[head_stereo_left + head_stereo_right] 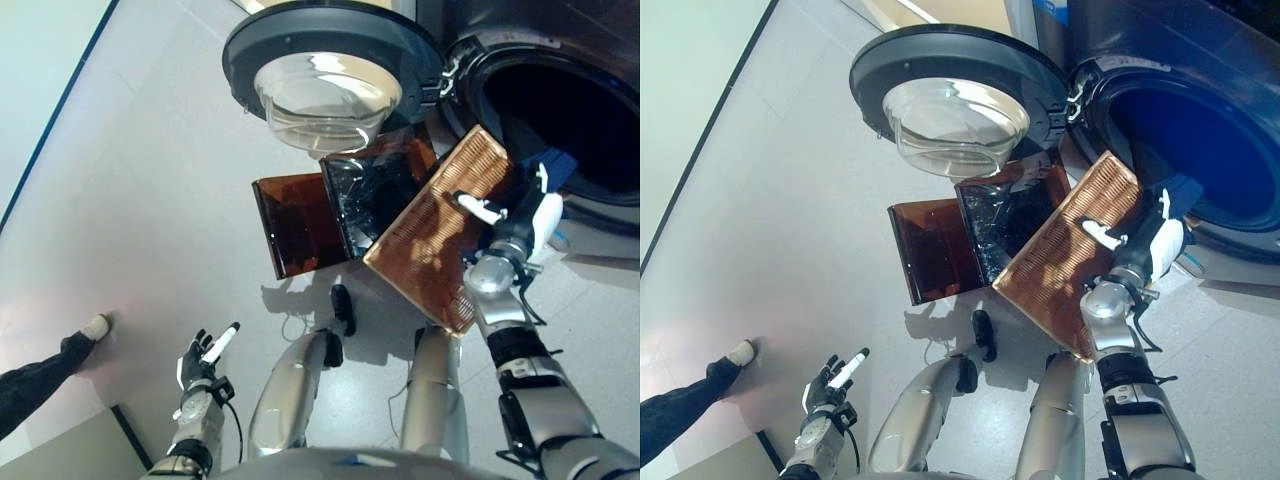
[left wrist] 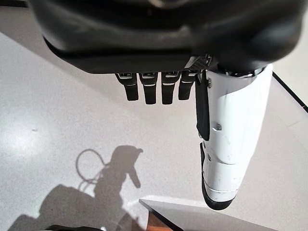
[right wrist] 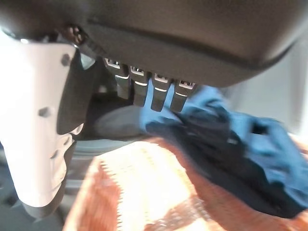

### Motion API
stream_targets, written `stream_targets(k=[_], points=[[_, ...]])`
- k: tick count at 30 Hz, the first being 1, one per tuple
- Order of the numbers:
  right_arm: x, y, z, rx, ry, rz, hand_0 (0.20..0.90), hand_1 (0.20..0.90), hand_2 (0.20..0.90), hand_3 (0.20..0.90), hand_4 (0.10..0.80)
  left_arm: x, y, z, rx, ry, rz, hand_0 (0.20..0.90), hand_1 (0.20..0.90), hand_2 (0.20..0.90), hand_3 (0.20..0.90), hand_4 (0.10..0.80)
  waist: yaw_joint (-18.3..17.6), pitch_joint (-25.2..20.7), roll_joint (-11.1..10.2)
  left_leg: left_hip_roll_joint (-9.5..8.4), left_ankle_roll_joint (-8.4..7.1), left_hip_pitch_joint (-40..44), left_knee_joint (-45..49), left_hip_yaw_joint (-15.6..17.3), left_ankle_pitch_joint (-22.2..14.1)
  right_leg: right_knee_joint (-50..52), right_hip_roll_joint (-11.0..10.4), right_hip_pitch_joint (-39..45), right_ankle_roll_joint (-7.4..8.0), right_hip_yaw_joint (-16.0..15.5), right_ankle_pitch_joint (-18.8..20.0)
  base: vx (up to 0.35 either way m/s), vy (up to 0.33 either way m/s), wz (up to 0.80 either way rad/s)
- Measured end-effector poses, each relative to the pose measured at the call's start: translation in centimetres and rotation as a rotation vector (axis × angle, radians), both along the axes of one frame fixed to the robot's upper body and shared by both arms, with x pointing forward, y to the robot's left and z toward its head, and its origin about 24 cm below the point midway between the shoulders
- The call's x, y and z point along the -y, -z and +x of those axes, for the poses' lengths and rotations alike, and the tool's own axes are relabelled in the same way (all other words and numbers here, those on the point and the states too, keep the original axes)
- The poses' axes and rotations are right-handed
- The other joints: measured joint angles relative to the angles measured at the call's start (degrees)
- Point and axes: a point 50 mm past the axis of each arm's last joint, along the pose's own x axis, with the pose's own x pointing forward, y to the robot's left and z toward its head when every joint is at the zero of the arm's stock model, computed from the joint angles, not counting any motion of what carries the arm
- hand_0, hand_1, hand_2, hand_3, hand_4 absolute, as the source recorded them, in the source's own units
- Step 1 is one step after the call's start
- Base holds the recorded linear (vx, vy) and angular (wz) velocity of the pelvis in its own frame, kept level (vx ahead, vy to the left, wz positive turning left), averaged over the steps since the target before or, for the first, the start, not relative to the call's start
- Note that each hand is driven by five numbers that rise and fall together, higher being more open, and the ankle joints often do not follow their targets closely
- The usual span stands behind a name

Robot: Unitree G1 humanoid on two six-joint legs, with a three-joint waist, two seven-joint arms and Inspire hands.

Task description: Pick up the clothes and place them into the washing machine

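Right hand [image 1: 520,225] is hovering at the washing machine [image 1: 590,60] opening, just over the top corner of the brown basket [image 1: 440,230]. In the right wrist view its fingers [image 3: 144,89] are pointing straight out with the white-covered thumb off to the side, so the hand is wide open and gripping nothing.

The blue clothes [image 3: 240,144] are lying just past those fingertips, bunched up on the basket's upper edge and draping towards the machine's drum. From the head views a bit of the blue cloth [image 1: 555,165] is showing right beside the hand, at the lip of the opening. Can't tell whether the fingertips are actually touching the fabric or sitting just above it.

The basket is leaning tilted against the front of the machine, its top corner right under the right hand. The machine's round door [image 1: 325,70] is hanging open, well off to the hand's left, glass bowl facing out. Below the door, a dark brown box [image 1: 350,205] is sitting next to the basket.

Left hand [image 1: 200,360] is hanging low over the bare floor [image 1: 150,200], well away from everything, fingers [image 2: 154,89] straight and relaxed, empty. A person's leg [image 1: 50,370] is showing just beyond that hand.
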Motion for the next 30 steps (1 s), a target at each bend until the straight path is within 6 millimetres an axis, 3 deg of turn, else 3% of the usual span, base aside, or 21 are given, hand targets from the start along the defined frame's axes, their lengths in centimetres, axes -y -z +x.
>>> stream_targets(k=[9,19,30], points=[[0.3,2.4,-0.8,0.009,-0.077,0.271,0.9,0.9,0.9,0.9,0.8,0.0,0.0,0.0,0.001,-0.001,-0.003,0.9,0.9,0.9,0.9,0.8,-0.1,-0.3,0.0,0.12,-0.01,0.0,0.1,0.1,0.0,0.1,0.1,0.0,-0.01,0.0,0.0,0.0,0.0,0.0],[-1.0,5.8,-1.4,0.176,-0.081,0.806,0.9,0.9,0.9,0.9,0.8,0.0,0.1,-0.1,0.01,-0.019,-0.04,0.9,0.9,0.9,0.9,0.8,-0.1,-1.7,-0.1,0.39,-0.07,-0.1,0.8,0.3,-0.1,0.4,0.3,0.0,-0.02,0.1,0.0,0.0,0.0,0.0],[-1.4,6.2,-1.4,0.184,-0.105,0.86,0.9,0.9,0.9,0.9,0.8,0.0,0.2,-0.2,0.012,-0.012,-0.052,0.9,0.9,0.9,0.9,0.8,-0.1,-1.7,-0.1,0.66,-0.12,-0.1,1.1,0.4,-0.1,0.6,0.4,0.0,-0.02,0.0,0.0,0.0,0.0,0.0]])
